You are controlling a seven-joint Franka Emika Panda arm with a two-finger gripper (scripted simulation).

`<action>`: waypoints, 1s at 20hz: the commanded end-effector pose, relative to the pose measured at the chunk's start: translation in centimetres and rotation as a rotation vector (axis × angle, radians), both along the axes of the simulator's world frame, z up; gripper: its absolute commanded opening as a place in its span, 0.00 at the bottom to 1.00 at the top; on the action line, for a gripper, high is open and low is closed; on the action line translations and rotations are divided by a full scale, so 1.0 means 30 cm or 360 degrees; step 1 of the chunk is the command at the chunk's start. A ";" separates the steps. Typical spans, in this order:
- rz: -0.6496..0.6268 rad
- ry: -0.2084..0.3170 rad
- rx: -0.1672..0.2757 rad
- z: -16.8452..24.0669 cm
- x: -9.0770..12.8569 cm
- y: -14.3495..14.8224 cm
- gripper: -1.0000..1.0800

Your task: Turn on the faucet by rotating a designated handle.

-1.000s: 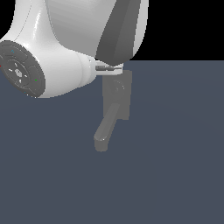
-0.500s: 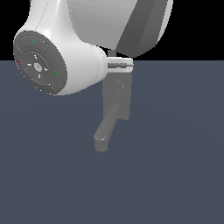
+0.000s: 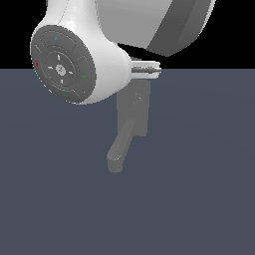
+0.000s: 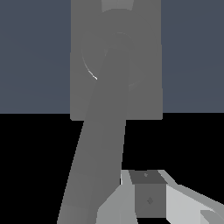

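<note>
Arm: the big white arm (image 3: 79,64) is looming larger in the exterior view than a moment back, covering more of the faucet's top.
Faucet: the grey faucet (image 3: 133,117) is sitting in the same spot on the dark surface (image 3: 199,189), with its thick spout (image 3: 121,147) sticking out.
Handle: it is not easy to pick out here.
Tool: only one finger (image 4: 146,194) is showing beside the spout, so spread or closed cannot be told.
Meaning: the faucet is likely not being turned yet.
</note>
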State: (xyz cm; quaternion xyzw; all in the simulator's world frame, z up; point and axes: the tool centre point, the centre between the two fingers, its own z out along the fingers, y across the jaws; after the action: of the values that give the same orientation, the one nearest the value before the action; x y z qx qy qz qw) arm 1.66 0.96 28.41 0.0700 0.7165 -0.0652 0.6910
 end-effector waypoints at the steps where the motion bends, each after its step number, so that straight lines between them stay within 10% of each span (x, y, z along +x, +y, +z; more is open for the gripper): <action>1: -0.0028 -0.0007 0.0000 -0.001 -0.003 -0.058 0.00; 20: -0.0051 -0.0025 0.0016 -0.053 -0.050 -0.253 0.00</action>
State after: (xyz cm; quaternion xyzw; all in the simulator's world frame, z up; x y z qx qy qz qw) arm 0.00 -6.04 26.69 0.1100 0.7116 -0.0720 0.6902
